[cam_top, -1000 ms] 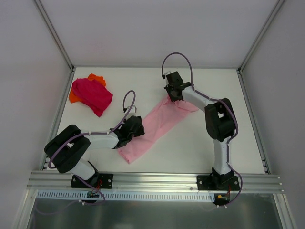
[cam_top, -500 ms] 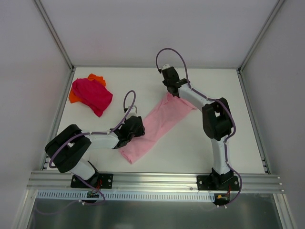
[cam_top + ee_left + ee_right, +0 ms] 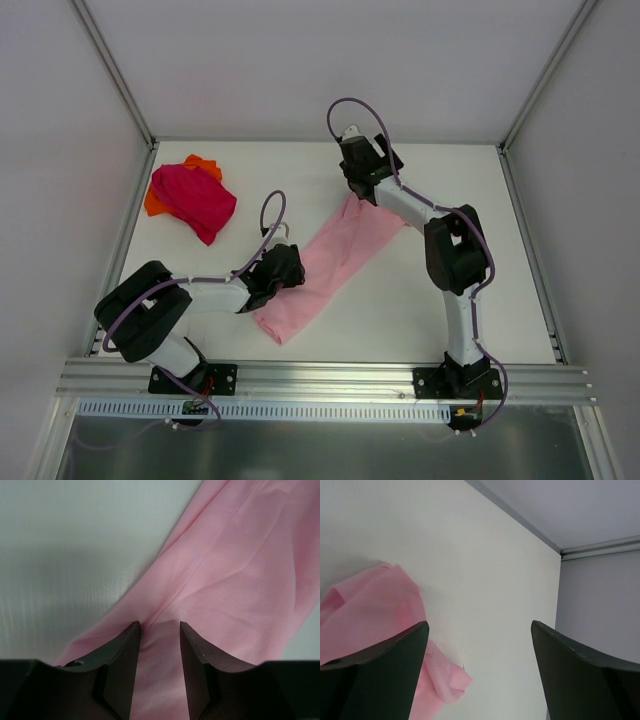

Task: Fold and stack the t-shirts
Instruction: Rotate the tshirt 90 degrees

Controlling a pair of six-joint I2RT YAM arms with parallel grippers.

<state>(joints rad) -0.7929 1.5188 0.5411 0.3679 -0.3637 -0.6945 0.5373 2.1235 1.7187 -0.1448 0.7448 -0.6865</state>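
Pink strip lying diagonal mid-table: light pink t-shirt (image 3: 330,265). My left gripper (image 3: 159,630) is partly open over its left edge; my right gripper (image 3: 479,625) gapes, holding nothing, above its far end. White table (image 3: 450,180) shows to its right. Far left, magenta t-shirt (image 3: 195,200) hides most of orange t-shirt (image 3: 205,163).

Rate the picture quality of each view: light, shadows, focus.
Top external: even, diffuse light, sharp throughout, with barely any shadow around the light pink t-shirt. Left wrist: the shirt's weave is crisp mid-frame, the fingers of the left gripper are dark and slightly soft, and a grey shadow falls on the table. Right wrist: the fingers of the right gripper are blurred black silhouettes and the cloth is mildly soft.
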